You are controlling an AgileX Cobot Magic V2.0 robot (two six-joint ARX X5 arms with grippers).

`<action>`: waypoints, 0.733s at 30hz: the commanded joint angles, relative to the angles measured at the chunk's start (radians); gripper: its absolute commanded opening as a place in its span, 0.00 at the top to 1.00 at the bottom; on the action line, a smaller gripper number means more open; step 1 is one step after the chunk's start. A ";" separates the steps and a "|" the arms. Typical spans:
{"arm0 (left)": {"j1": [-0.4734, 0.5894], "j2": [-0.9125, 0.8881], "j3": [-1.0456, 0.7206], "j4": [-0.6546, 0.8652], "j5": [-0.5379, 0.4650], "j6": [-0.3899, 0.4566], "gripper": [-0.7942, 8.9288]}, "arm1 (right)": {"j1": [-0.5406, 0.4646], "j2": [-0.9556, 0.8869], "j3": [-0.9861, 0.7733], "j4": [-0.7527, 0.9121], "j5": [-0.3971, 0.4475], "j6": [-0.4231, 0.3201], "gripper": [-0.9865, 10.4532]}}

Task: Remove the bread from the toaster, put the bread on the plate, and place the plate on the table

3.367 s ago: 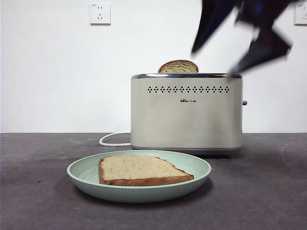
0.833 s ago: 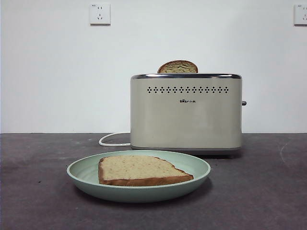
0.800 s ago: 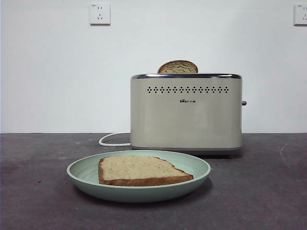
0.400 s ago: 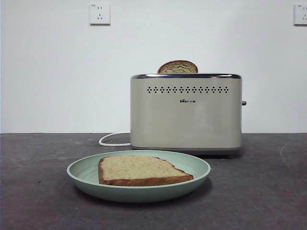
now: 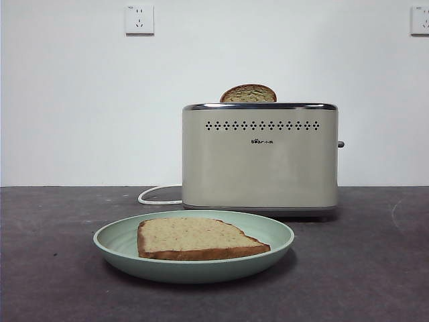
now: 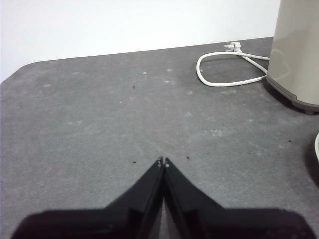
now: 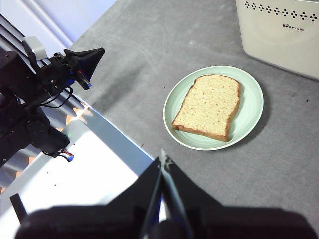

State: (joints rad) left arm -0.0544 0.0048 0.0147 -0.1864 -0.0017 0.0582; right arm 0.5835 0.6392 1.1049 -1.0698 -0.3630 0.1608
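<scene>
Bread (image 5: 201, 239) unmoved on plate (image 5: 114, 249) | arm gone from front view | left gripper (image 6: 163, 162), right gripper (image 7: 163, 160) closed, empty

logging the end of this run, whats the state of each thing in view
bread: flat on the plate
plate: resting on the table, in front of the toaster
toaster: upright, second slice sticking out of the top
white cord: looped on the table
left end effector: shut, empty
right end effector: shut, empty
</scene>
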 commanded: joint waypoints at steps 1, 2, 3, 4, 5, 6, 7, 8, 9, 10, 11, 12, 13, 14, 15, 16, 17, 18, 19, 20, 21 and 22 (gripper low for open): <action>0.003 -0.002 -0.012 0.005 0.002 -0.010 0.92 | 0.003 -0.001 -0.005 0.005 0.003 -0.001 0.91; 0.003 -0.002 -0.012 0.005 0.003 -0.010 0.92 | 0.003 -0.001 -0.005 0.005 0.003 -0.001 0.91; 0.003 -0.002 -0.012 0.005 0.003 -0.010 0.92 | 0.003 -0.001 -0.005 0.005 0.003 -0.001 0.91; 0.003 -0.002 -0.012 0.005 0.003 -0.010 0.92 | 0.003 -0.001 -0.005 0.005 0.003 -0.001 0.91; 0.003 -0.002 -0.012 0.005 0.003 -0.010 0.92 | 0.003 -0.001 -0.005 0.005 0.003 -0.001 0.91; 0.003 -0.002 -0.012 0.005 0.003 -0.010 0.92 | 0.003 -0.001 -0.005 0.005 0.003 -0.001 0.91; 0.003 -0.002 -0.012 0.005 0.003 -0.010 0.92 | 0.003 -0.001 -0.005 0.005 0.003 -0.001 0.91; 0.003 -0.002 -0.012 0.005 0.003 -0.010 0.92 | 0.003 -0.001 -0.005 0.005 0.003 -0.001 0.91; 0.003 -0.002 -0.012 0.005 0.003 -0.010 0.92 | 0.003 -0.001 -0.005 0.005 0.003 -0.001 0.91; 0.003 -0.002 -0.012 0.005 0.003 -0.010 0.92 | 0.003 -0.001 -0.005 0.005 0.003 -0.001 0.91; 0.003 -0.002 -0.012 0.005 0.003 -0.010 0.92 | 0.003 -0.001 -0.005 0.005 0.003 -0.001 0.91; 0.003 -0.002 -0.012 0.005 0.003 -0.010 0.92 | 0.003 -0.001 -0.005 0.005 0.003 -0.001 0.91; 0.003 -0.002 -0.012 0.005 0.003 -0.010 0.92 | 0.002 -0.001 -0.005 0.008 0.026 -0.051 0.92; 0.003 -0.002 -0.012 0.005 0.003 -0.010 0.92 | 0.002 -0.001 -0.005 0.015 0.054 -0.109 0.91; 0.003 -0.002 -0.012 0.005 0.003 -0.010 0.92 | 0.001 -0.003 -0.005 0.014 0.088 -0.166 0.91; 0.003 -0.002 -0.012 0.005 0.003 -0.010 0.92 | 0.001 -0.008 -0.005 0.013 0.124 -0.198 0.91; 0.003 -0.002 -0.012 0.005 0.003 -0.010 0.92 | -0.001 -0.014 -0.005 0.013 0.157 -0.208 0.91; 0.003 -0.002 -0.012 0.005 0.003 -0.010 0.92 | -0.011 -0.026 -0.005 0.005 0.186 -0.207 0.91; 0.003 -0.002 -0.012 0.005 0.003 -0.010 0.92 | -0.031 -0.036 -0.005 -0.007 0.198 -0.207 0.91; 0.003 -0.002 -0.012 0.005 0.003 -0.010 0.92 | -0.058 -0.045 -0.005 -0.019 0.199 -0.208 0.91; 0.003 -0.002 -0.012 0.005 0.003 -0.010 0.92 | -0.094 -0.056 -0.005 -0.034 0.198 -0.208 0.91; 0.003 -0.002 -0.012 0.005 0.003 -0.010 0.92 | -0.150 -0.072 -0.005 -0.042 0.194 -0.241 0.91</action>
State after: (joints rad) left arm -0.0544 0.0051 0.0147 -0.1864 -0.0013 0.0582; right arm 0.4725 0.5812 1.1049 -1.1145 -0.1719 -0.0349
